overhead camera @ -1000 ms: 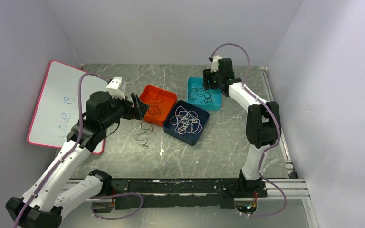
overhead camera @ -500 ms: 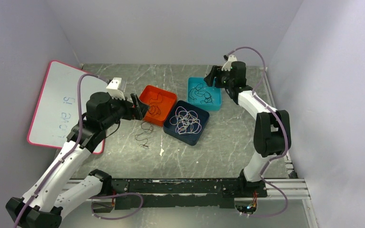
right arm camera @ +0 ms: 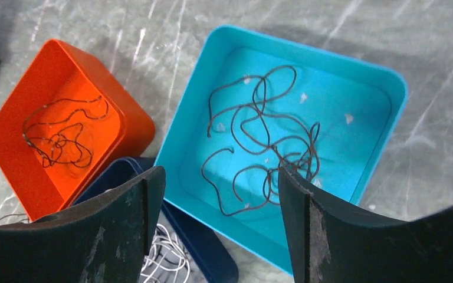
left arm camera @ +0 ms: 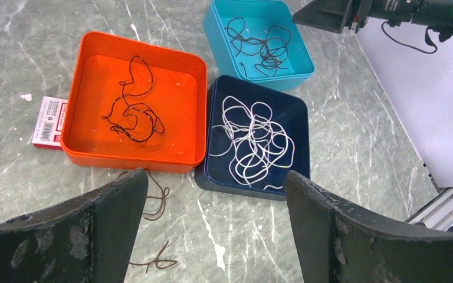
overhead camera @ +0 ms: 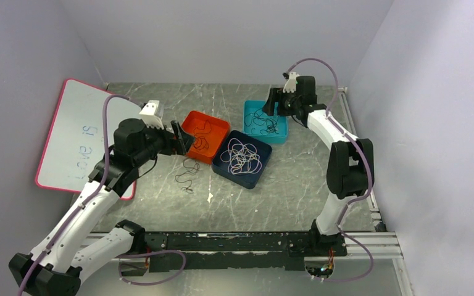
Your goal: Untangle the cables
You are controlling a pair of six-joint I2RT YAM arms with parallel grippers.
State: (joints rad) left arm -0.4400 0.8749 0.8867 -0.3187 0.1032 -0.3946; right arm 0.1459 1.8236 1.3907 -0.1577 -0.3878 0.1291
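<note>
Black cable lay on the table just beside the open, empty left gripper, seemingly stretched near-to-far, well apart from the open right gripper.

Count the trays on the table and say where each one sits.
3. The orange tray is leftmost, the navy tray sits against its right side, and the teal tray lies behind the navy one, farthest back. None seems hidden.

The bench looks like veined grey stone. The orange tray is smooth plastic, the left pincer scuffed matt black
</note>
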